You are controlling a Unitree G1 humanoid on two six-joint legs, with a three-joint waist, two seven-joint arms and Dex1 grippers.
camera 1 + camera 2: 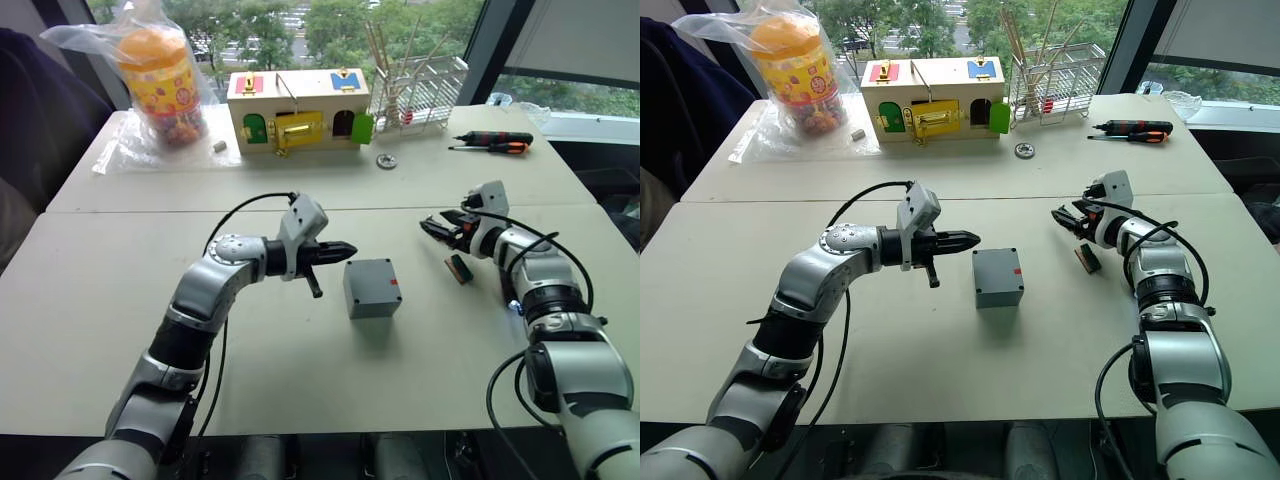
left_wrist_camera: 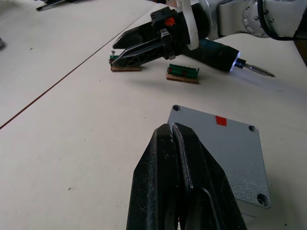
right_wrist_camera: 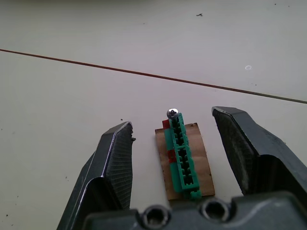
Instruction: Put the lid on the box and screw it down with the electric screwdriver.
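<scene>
Lid already on box, just ahead of my closed, empty left gripper; right gripper partly open, empty, straddling green connector strip; I'd take the screw standing in it.
</scene>
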